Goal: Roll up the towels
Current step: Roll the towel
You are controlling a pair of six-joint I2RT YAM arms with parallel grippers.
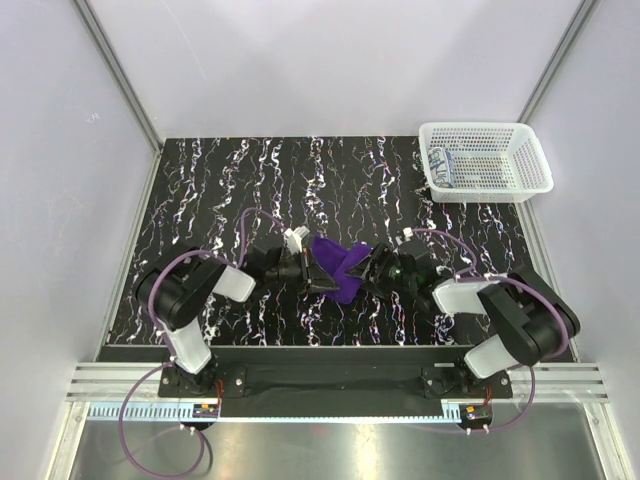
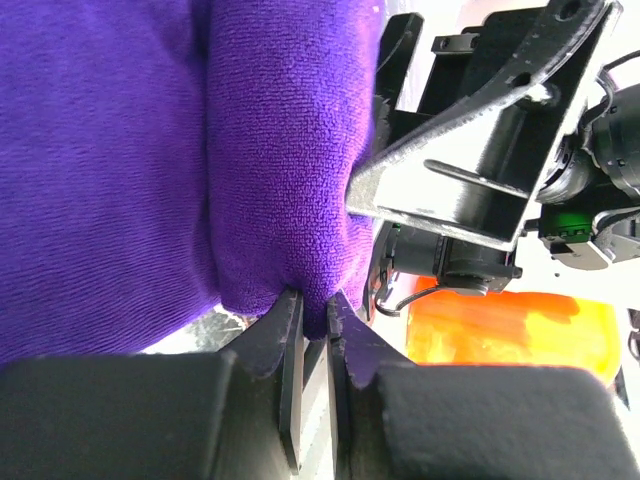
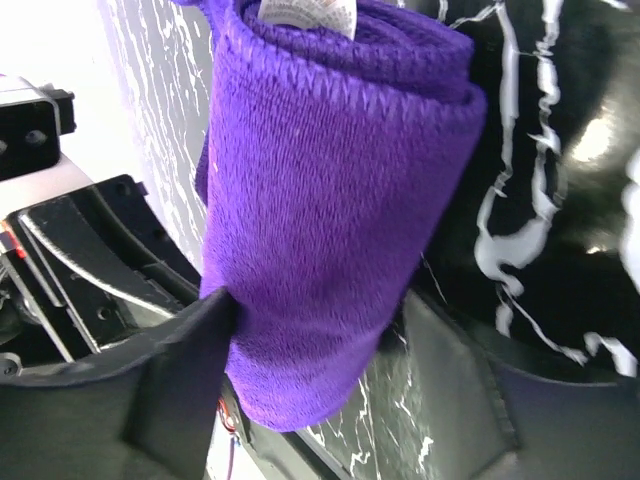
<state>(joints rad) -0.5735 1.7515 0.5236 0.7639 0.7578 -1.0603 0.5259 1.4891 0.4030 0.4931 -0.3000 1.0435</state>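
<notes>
The purple towel lies bunched on the black marbled table between my two grippers. My left gripper is at its left side. In the left wrist view that gripper is shut on a pinched fold of the purple towel. My right gripper is at the towel's right side. In the right wrist view that gripper is closing on the end of the purple towel, which is rolled there, with a white label at its far end. The patterned towel lies rolled in the basket.
The white mesh basket stands at the table's back right corner. Grey walls enclose the table on three sides. The right arm's black wrist is close beside the towel in the left wrist view.
</notes>
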